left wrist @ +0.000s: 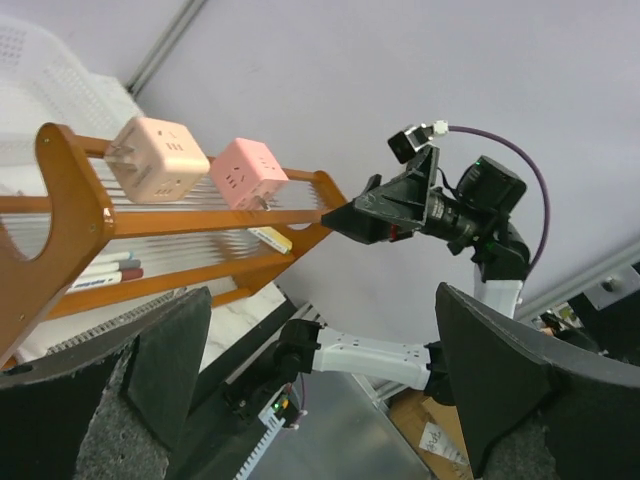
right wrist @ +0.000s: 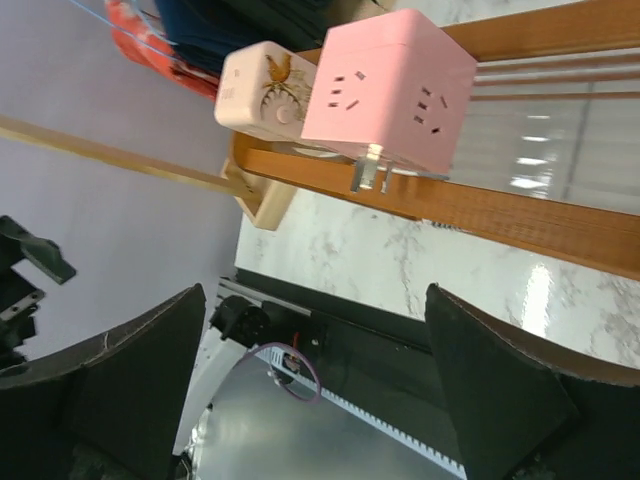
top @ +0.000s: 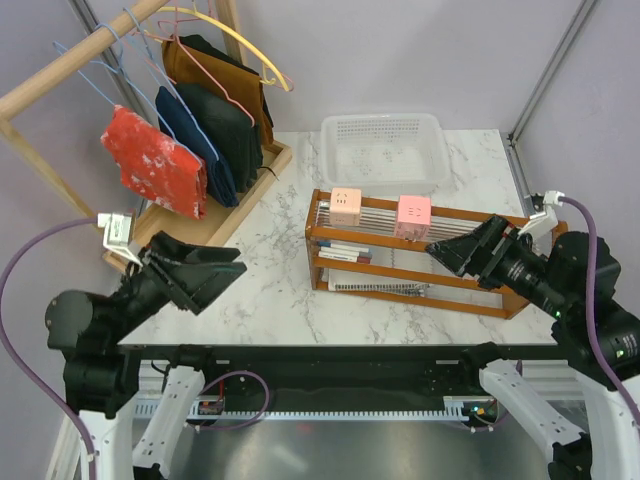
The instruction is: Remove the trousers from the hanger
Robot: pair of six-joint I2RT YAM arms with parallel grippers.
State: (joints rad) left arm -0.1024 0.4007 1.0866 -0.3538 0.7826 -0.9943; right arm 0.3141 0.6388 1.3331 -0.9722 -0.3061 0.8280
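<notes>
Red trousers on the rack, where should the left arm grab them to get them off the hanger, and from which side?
Probably pinch the lower hanging edge of the red trousers, coming from their near, uncovered side. They drape folded over the light-blue hanger, and navy trousers crowd the other face. The left gripper is open.

No writing can be read anywhere; the pens (left wrist: 105, 272) on the wooden rack (left wrist: 72, 205) carry print too small to make out.
</notes>
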